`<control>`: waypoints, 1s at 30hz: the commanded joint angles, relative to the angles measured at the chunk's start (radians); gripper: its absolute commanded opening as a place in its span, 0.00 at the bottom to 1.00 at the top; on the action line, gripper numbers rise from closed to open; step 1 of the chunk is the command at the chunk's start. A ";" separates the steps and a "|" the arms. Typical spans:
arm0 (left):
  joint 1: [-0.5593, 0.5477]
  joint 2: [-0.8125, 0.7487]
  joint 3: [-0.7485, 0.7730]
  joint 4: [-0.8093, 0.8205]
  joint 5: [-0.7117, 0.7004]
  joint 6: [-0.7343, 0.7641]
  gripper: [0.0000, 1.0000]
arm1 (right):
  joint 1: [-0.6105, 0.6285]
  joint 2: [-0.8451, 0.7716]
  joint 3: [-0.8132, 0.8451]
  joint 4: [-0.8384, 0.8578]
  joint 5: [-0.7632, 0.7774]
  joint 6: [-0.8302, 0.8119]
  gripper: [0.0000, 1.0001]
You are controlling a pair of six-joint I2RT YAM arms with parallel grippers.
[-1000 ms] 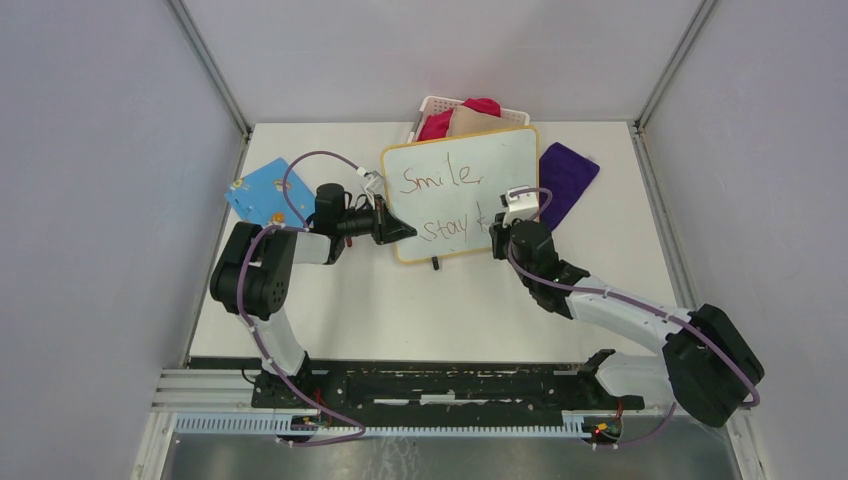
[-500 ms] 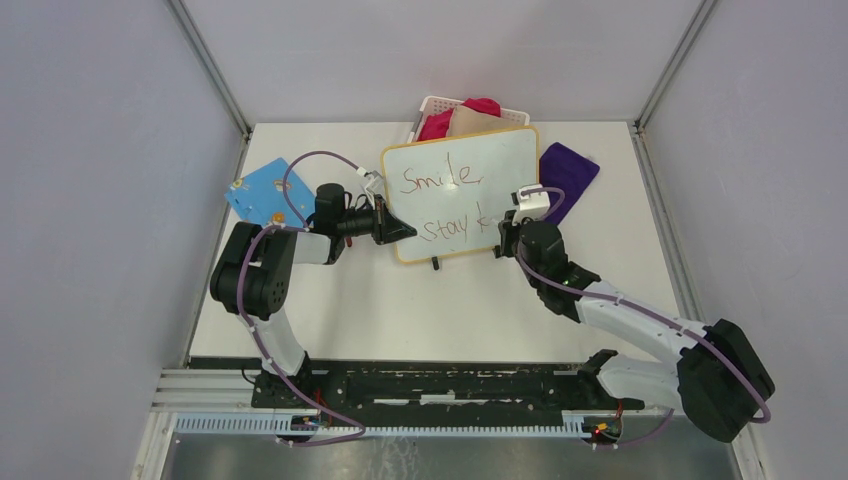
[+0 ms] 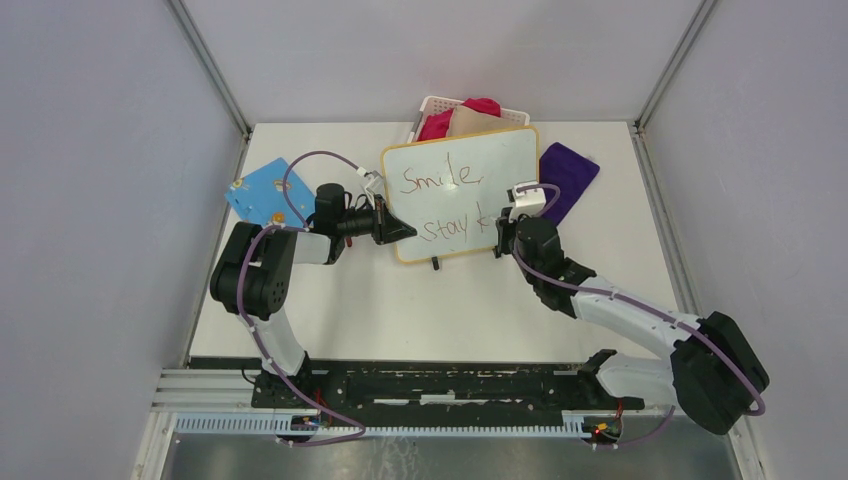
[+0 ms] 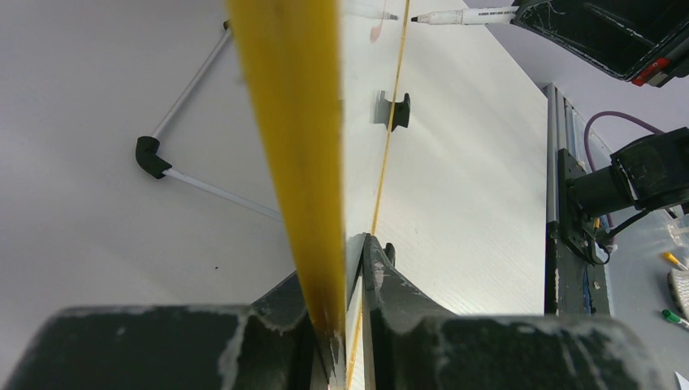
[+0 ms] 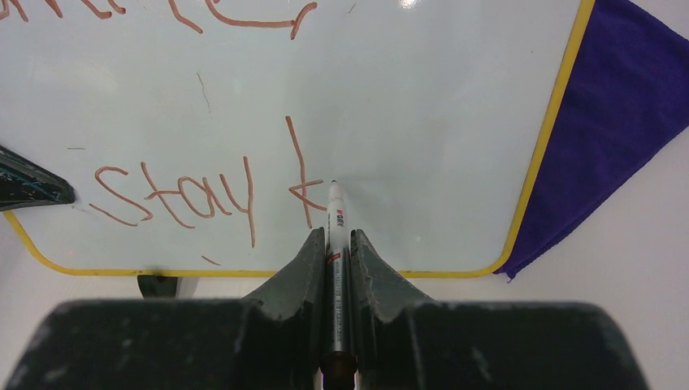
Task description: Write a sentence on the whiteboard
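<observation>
The whiteboard [image 3: 500, 160] with a yellow rim lies tilted on the table, and its face fills the right wrist view [image 5: 422, 97]. The sentence [image 3: 440, 180] in red reads "Smile," above "stay k", with the "k" partly drawn [image 5: 301, 175]. My left gripper [image 3: 400, 232] is shut on the board's left yellow edge [image 4: 301, 162]. My right gripper [image 5: 333, 244] is shut on a white marker [image 5: 335, 219] whose tip hovers close to the board just right of the "k". The right gripper [image 3: 503, 235] sits at the board's lower right.
A purple cloth [image 3: 567, 172] lies right of the board, also in the right wrist view [image 5: 626, 122]. A white basket [image 3: 432, 106] with red and tan cloths stands behind the board. A blue sheet with orange and yellow pictures lies at the left.
My right gripper moved a little right and back along the board while drawing the "k" after "stay". The left gripper has kept its hold on the board's edge.
</observation>
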 commanded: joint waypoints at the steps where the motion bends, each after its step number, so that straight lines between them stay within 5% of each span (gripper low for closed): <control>1: -0.030 0.055 -0.020 -0.168 -0.138 0.090 0.02 | -0.008 0.016 0.047 0.050 0.011 -0.009 0.00; 30: -0.030 0.055 -0.020 -0.168 -0.139 0.091 0.02 | -0.016 -0.001 -0.064 0.057 -0.033 0.028 0.00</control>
